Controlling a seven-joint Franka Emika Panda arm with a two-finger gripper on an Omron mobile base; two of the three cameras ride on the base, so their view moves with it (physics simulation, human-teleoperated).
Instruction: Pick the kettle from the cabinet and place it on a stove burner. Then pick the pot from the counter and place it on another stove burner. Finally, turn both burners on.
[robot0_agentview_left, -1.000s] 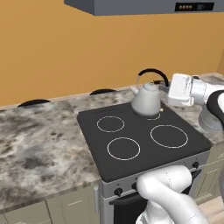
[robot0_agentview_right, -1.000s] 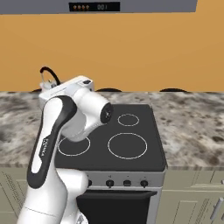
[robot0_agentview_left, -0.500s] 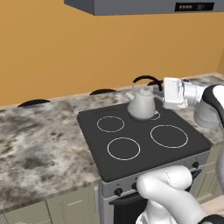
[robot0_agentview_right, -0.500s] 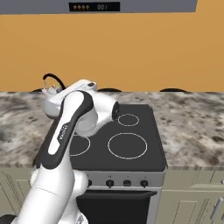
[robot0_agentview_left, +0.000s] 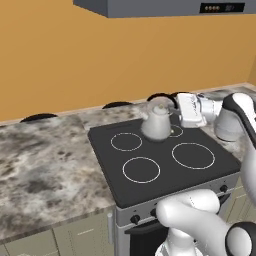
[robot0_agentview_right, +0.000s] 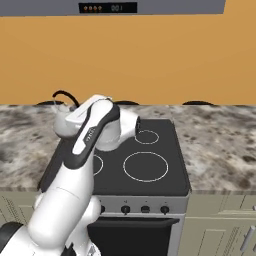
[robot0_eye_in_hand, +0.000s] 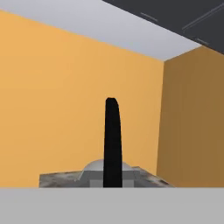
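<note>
The small silver-grey kettle (robot0_agentview_left: 157, 124) hangs well above the left part of the black cooktop (robot0_agentview_left: 165, 175). Its base is clear of the glass. My gripper (robot0_agentview_left: 176, 104) reaches in from the right and is shut on the kettle's arched black handle (robot0_agentview_left: 162, 94). In the hand view that handle (robot0_eye_in_hand: 112, 144) stands as a dark vertical bar over the kettle's grey dome (robot0_eye_in_hand: 94, 168). From the right base view my arm hides most of the kettle (robot0_agentview_right: 60, 113). The pot is out of view.
Marble-look counter (robot0_agentview_left: 45, 160) stretches left of the stove and also on its right (robot0_agentview_right: 220, 145). Black knobs (robot0_agentview_right: 145, 209) line the stove front. A grey range hood (robot0_agentview_left: 165, 7) hangs overhead. The orange wall stands close behind the cooktop.
The kettle, in my shut gripper, has mostly come down, over the left part of the cooktop. My forearm swung along with it.
</note>
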